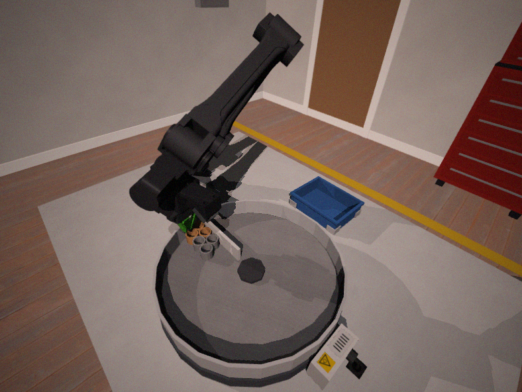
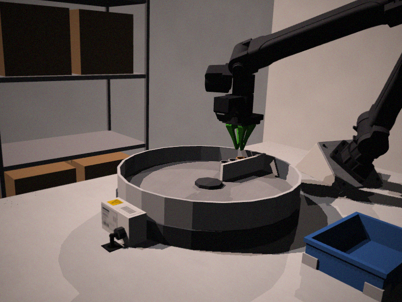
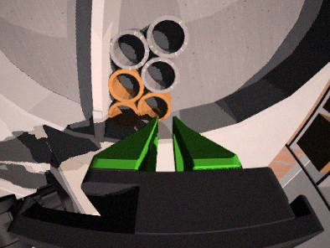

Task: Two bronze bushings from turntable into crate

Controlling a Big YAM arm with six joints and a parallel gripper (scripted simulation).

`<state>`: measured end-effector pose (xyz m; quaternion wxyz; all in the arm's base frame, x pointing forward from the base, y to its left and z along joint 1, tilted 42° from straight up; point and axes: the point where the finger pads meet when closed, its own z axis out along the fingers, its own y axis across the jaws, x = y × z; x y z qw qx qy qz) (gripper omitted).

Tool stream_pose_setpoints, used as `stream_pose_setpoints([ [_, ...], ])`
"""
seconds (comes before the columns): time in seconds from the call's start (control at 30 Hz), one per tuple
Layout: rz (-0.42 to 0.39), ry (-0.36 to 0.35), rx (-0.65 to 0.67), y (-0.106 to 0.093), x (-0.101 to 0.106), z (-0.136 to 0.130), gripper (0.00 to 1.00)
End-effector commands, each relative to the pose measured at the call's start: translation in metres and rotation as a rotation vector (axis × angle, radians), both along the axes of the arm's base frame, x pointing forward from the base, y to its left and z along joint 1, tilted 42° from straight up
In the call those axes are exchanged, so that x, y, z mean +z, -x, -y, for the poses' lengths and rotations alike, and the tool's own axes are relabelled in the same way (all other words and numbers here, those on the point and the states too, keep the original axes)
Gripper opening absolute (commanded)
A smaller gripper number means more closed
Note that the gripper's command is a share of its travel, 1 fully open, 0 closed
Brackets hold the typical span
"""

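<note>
Currently, three bronze bushings (image 1: 205, 237) (image 2: 240, 157) (image 3: 125, 72) stand upright in a close cluster on the turntable (image 1: 253, 371) (image 2: 211, 216) (image 3: 251, 105), their round openings facing up. Three gray bushings (image 1: 206, 254) (image 2: 224, 161) (image 3: 150, 37) stand in the same cluster, farther from my claw (image 1: 190, 221) (image 2: 240, 148) (image 3: 165, 122) in the wrist view. One of the bronze ones is mostly in shadow there.

I have the claw pointing down above the bronze end of the group, its green fingers clenched nearly together with nothing gripped, a narrow gap between the tips. My black arm (image 1: 236, 84) (image 2: 302, 32) reaches over the turntable's raised rim to get there.

Along one side of the cluster runs a straight, pale divider (image 1: 226, 240) (image 2: 242, 167) (image 3: 97, 54), its inner end near the dark hub (image 1: 251, 270) (image 2: 208, 182) at the turntable's center.

Outside the rim, the blue crate (image 1: 314, 212) (image 2: 344, 259) sits on the pale tabletop (image 1: 401, 337) (image 2: 195, 276), its blue floor visible. I see a white box (image 1: 337, 349) (image 2: 137, 227) with a yellow warning label beside the turntable. Farther back stand a dark-framed shelf unit (image 2: 147, 97) and a red cabinet (image 1: 485, 147).
</note>
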<state>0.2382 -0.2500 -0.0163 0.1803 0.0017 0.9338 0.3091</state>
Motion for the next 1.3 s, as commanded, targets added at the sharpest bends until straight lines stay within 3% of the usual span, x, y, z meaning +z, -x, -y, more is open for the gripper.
stream_pose_setpoints([
  [0.0, 0.015, 0.034, -0.019, -0.001, 0.012, 0.015, 0.13],
  [0.5, 0.014, 0.034, -0.018, -0.002, 0.011, 0.014, 0.13],
  [0.97, -0.003, 0.000, 0.002, -0.010, -0.015, -0.010, 0.13],
  [1.27, 0.001, 0.011, -0.023, -0.005, -0.010, -0.003, 0.13],
])
